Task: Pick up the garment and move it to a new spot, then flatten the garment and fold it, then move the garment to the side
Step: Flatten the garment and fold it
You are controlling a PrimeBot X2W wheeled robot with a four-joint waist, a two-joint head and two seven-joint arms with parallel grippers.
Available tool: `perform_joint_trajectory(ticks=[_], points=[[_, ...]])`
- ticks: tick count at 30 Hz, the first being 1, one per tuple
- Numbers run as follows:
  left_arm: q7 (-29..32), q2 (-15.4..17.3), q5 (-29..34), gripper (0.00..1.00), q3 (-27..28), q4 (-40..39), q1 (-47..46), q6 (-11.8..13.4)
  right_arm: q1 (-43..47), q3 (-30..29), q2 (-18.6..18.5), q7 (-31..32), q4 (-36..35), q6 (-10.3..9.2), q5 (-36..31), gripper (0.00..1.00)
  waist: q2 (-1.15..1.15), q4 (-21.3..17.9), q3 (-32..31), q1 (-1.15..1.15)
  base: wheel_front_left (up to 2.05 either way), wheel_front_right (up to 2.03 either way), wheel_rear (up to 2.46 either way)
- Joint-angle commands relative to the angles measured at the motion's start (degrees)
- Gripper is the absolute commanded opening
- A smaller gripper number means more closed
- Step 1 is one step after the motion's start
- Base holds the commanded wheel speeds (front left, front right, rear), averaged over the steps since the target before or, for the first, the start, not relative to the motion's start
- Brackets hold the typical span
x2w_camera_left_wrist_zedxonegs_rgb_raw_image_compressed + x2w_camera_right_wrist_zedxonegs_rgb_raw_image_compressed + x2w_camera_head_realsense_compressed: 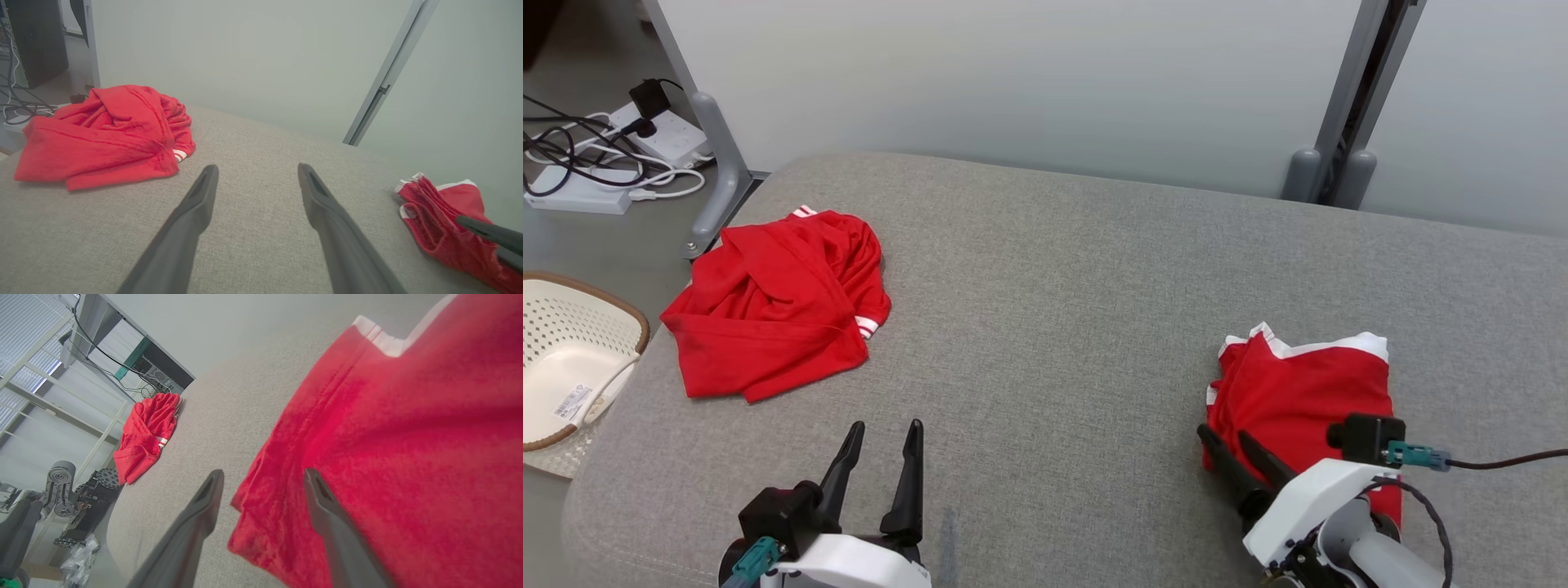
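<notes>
Overhead, basket [572,322] well apart from garment [1307,392]

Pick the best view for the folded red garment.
Head view: nearly the whole folded garment shows, its near edge behind the right gripper. Left wrist view catches it low, cut off by the frame. Right wrist view is a partial close-up.
</notes>
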Motion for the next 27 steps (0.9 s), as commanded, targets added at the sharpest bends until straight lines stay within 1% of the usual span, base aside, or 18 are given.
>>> perform_joint_trajectory(ticks=[1, 6, 10, 14, 17, 23, 27], points=[[-0.11, 0.22, -0.21, 1.0, -0.07, -0.19, 0.03, 0.17, -0.51, 0.74, -0.15, 0.39, -0.05, 0.0, 0.17, 1.0, 0.0, -0.04, 0.12, 0.0, 0.0, 0.0, 0.0], [-0.1, 0.22, -0.41, 1.0, -0.25, -0.21, -0.36, 0.21, -1.31, 4.91, 0.09, 2.97, 1.87, 0.0, -0.88, 1.0, 0.0, -0.15, 0.52, 0.0, 0.0, 0.0, 0.0], [-0.1, 0.22, -0.29, 1.0, -0.04, -0.11, -0.1, 0.29, -2.09, 6.31, 0.43, 2.36, 2.37, 0.0, -1.0, 1.0, 0.0, -0.62, 0.37, 0.0, 0.0, 0.0, 0.0], [-0.1, 0.2, -0.01, 1.0, 0.43, -0.49, 0.38, 0.12, -3.02, 6.84, -0.09, 0.67, 2.24, 0.0, -0.46, 1.0, 0.0, -2.45, -0.28, 0.0, 0.0, 0.0, 0.0], [-0.1, 0.22, 0.12, 1.0, 0.79, -0.96, 0.46, 0.05, -3.53, 6.88, -1.19, -0.67, 1.49, 0.0, -0.3, 1.0, 0.0, -4.29, -0.84, 0.0, 0.0, 0.0, 0.0], [-0.1, 0.24, -0.25, 1.0, 1.75, -2.78, 0.14, -0.02, -4.32, 4.98, -5.05, -3.71, 0.71, 0.0, -1.84, 1.0, 0.0, -8.43, -1.51, 0.0, 0.0, 0.0, 0.0], [-0.1, 0.23, -0.49, 1.0, 2.52, -4.17, 0.08, -0.15, -4.61, 2.9, -7.94, -5.38, 0.0, 0.0, -5.75, 1.0, 0.0, -10.89, -1.68, 0.0, 0.0, 0.0, 0.0]])
